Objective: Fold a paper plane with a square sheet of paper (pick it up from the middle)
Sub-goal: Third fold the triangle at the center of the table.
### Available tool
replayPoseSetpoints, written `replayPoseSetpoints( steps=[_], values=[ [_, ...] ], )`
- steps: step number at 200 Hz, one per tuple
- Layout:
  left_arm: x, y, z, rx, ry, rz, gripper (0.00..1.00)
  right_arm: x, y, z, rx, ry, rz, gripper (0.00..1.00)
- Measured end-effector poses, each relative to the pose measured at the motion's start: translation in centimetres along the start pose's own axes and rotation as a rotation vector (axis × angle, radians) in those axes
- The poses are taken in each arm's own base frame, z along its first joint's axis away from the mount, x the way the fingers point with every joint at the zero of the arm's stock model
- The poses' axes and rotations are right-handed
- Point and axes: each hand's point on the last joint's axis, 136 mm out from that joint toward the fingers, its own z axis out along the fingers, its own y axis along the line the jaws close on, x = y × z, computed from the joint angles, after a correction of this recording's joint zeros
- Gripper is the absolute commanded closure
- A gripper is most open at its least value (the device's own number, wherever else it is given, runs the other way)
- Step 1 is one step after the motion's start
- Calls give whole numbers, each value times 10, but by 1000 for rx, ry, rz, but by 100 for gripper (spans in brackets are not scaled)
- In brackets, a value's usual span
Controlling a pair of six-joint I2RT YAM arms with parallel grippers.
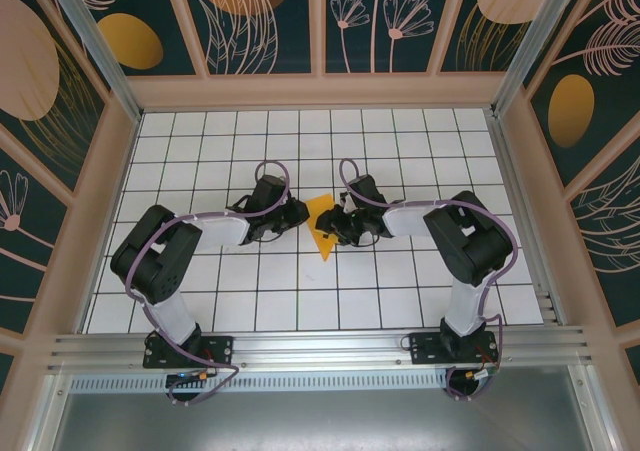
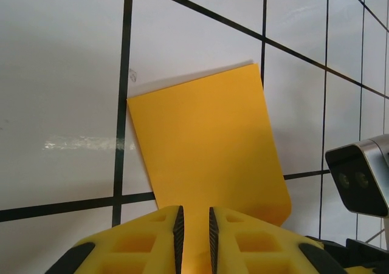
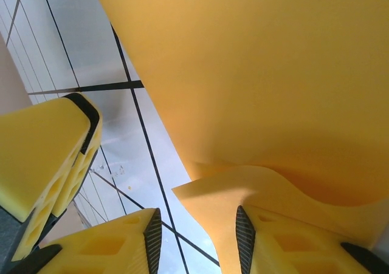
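Square sheet of paper [image 1: 320, 233], partly folded, is at the middle of the bench [image 1: 200, 151] between both arms. Its edge is pinched by the left fingers [image 2: 152, 240]. The right fingers [image 3: 115, 246] stand apart, a curled flap between them. My judgement: hold the pinch firm and close squarely on the flap.

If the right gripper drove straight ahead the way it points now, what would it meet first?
The square sheet of paper: it curls up directly ahead of the right gripper, apparently resting against one finger; depth is unclear.
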Motion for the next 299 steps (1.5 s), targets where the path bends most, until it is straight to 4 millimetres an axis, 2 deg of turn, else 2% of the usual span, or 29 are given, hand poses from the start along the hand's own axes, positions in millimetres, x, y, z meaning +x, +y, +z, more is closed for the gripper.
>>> replayPoseSetpoints(
  steps=[30,60,82,110,161,299],
  values=[
    [3,-2,0,8,8,4,88,-1,-8,0,30,-15,6,84],
    [9,-10,1,35,26,11,98,-1,-15,1,54,-18,5,92],
    [15,-16,2,57,45,19,100,0,-15,1,55,-16,6,96],
    [23,-21,4,76,67,30,100,0,-15,1,55,-16,6,97],
    [40,-18,11,71,117,23,100,0,-15,1,55,-16,6,97],
    [56,-2,17,35,157,-4,100,0,-15,1,52,-11,8,97]
  ],
)
